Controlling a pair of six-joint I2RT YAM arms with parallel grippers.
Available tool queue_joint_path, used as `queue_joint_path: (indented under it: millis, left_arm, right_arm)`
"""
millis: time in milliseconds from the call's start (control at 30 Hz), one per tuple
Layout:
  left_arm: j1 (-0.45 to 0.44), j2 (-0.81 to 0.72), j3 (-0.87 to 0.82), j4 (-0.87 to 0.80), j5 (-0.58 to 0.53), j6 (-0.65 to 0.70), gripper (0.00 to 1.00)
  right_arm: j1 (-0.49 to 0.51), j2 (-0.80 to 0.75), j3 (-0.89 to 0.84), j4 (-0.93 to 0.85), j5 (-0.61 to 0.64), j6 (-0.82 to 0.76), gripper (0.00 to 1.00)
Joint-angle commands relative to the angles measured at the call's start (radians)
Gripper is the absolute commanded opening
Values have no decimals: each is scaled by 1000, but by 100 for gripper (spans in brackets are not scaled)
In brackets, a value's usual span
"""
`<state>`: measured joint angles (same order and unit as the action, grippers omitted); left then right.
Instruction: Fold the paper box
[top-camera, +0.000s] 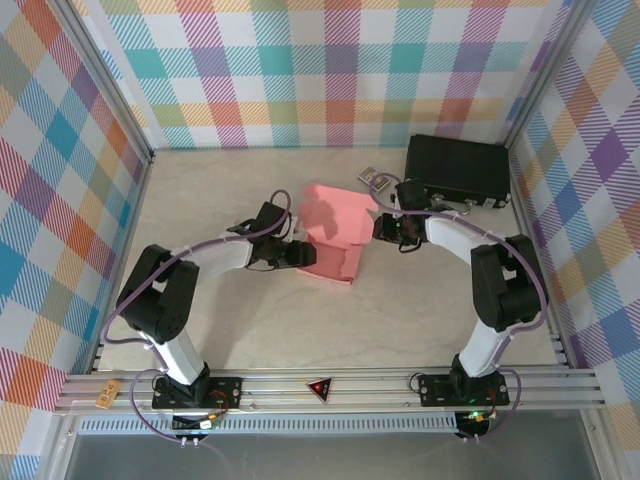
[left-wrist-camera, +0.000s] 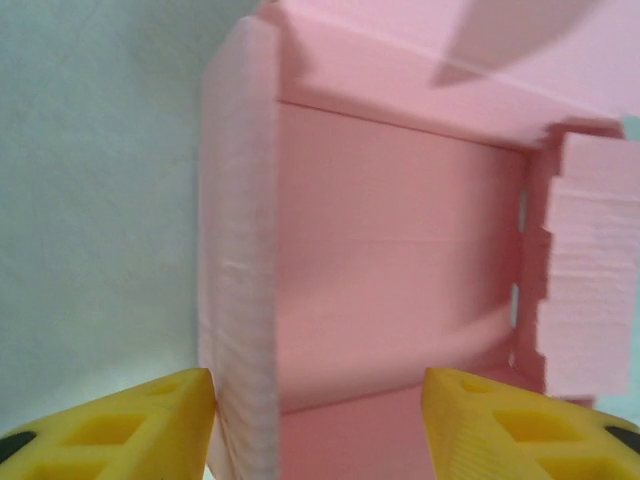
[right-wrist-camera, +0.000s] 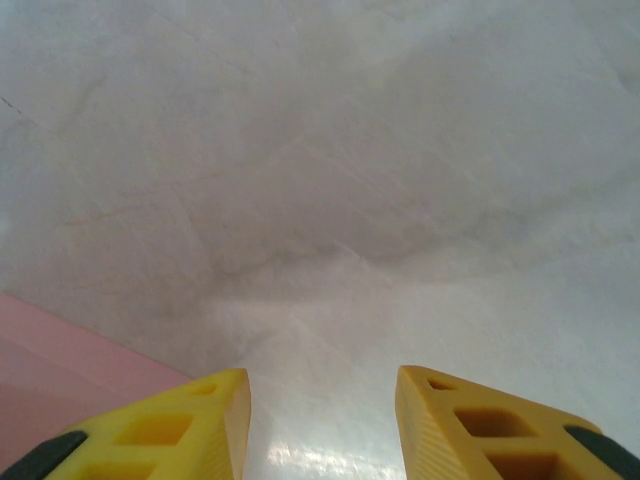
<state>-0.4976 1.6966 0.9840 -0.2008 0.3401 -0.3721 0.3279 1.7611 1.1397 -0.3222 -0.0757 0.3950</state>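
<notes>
The salmon-pink paper box (top-camera: 330, 235) stands partly folded in the middle of the table, walls raised and a flap up at the back. My left gripper (top-camera: 296, 253) is at its left side, open. In the left wrist view the left gripper (left-wrist-camera: 318, 420) straddles a side wall (left-wrist-camera: 238, 290) that rests against the left finger, while the other finger sits inside the box over its floor (left-wrist-camera: 390, 290). My right gripper (top-camera: 378, 228) is at the box's right edge, open. The right gripper (right-wrist-camera: 320, 420) hovers over bare table, holding nothing, with a corner of the pink box (right-wrist-camera: 60, 370) beside its left finger.
A black hard case (top-camera: 457, 170) lies at the back right, close behind the right arm. A tiny patterned card pack (top-camera: 372, 179) lies just left of it. Plaid walls enclose the beige table (top-camera: 250, 320) on three sides.
</notes>
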Motion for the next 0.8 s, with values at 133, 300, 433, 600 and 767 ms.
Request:
queue_joint_path:
  millis: [133,300,433,600,767]
  left_arm:
    - [-21,-61,-137,217,15,-204,59]
    - [-27,-61,-137,210,-1,-212,59]
    - [-27,-90,-124,144,-83,-185,62]
    - [-27,-113,-90,65,-162,-132,66]
    - [-25,-83,-49,41,-166,-86,66]
  right_arm:
    - [11,65,95,-35,-32,-69,45]
    - [10,41,93,-70,36,-82,49]
    - [0,-15,56,-98,89,-71,53]
    - [-15,-91,-9,-127,107,-52,55]
    - [-15,-166,-83,-116,-26,-28,56]
